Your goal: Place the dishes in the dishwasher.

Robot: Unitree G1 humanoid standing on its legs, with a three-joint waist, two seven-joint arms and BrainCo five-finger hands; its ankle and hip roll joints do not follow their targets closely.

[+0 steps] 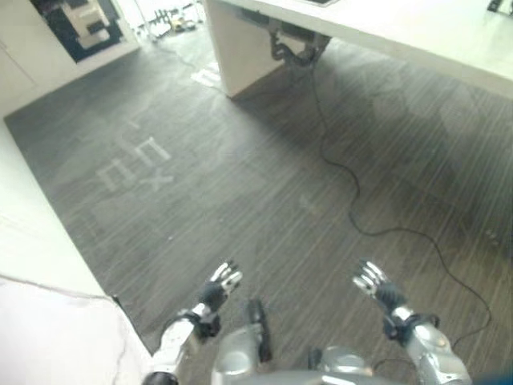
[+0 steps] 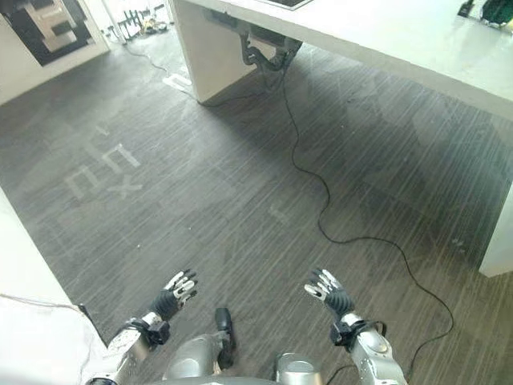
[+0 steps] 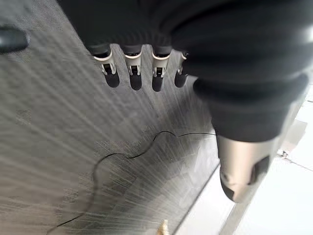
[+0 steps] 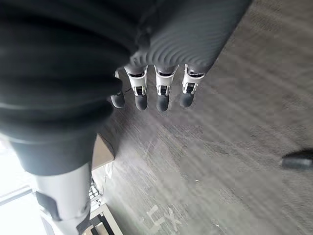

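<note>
Your left hand (image 1: pixel 222 285) empty with fingers relaxed apart, right hand (image 1: pixel 370 281) likewise, both over dark floor (image 1: pixel 264 184), pale counter (image 1: pixel 417 32) well ahead of them

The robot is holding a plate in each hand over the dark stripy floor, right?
No. Both hands are empty: the left hand and right hand hang open with straight fingers over the dark striped floor. The wrist views show nothing beyond the fingers.

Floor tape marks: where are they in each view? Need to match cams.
Left eye view: tape marks left of centre, upper half.
Right eye view: far left, upper half.
Left wrist view: not in it.
Right wrist view: on the floor past the right hand.
Shared landmark: white counter base, beyond the marks in both eye views.
</note>
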